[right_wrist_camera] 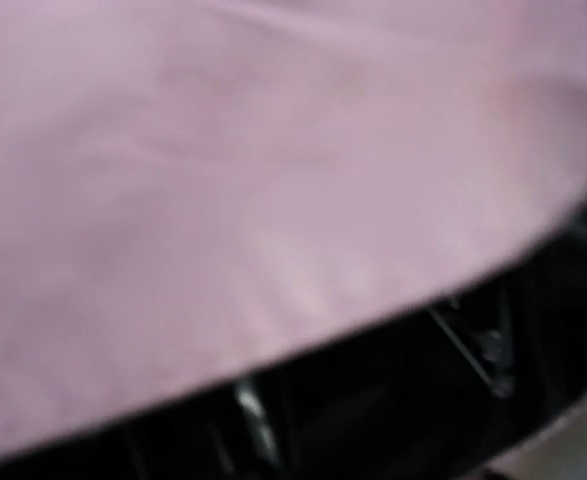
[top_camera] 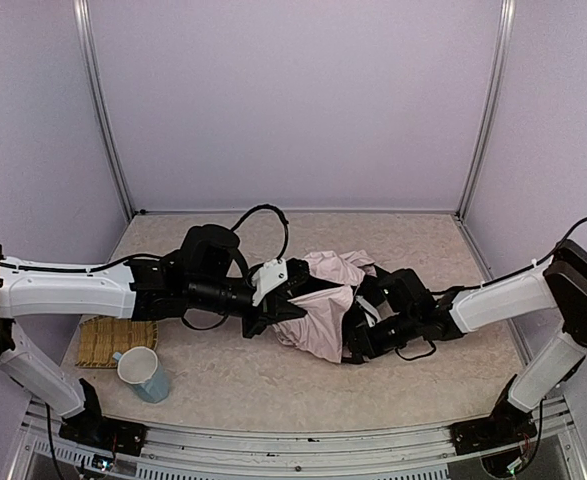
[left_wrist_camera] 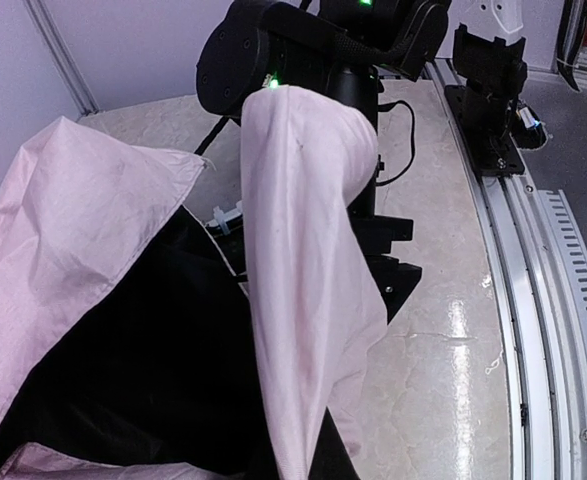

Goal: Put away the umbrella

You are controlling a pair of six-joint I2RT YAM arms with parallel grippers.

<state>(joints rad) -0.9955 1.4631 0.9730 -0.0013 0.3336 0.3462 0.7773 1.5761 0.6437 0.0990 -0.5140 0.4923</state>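
Umbrella (top_camera: 325,300), crumpled at mid-counter (top_camera: 423,255), lies between the claws: left claw (top_camera: 285,305) closed at its left edge, right claw (top_camera: 355,342) against its right side (fingers hidden by fabric), both equally near.

Umbrella (top_camera: 325,305) heaped mid-table blocks centre; mug (top_camera: 143,373), mat (top_camera: 98,342) crowd near-left corner; far table strip (top_camera: 373,228) free.

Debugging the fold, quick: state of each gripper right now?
Left gripper: shut, at the umbrella; hold hidden.
Right gripper: cannot tell, fingers hidden by fabric.
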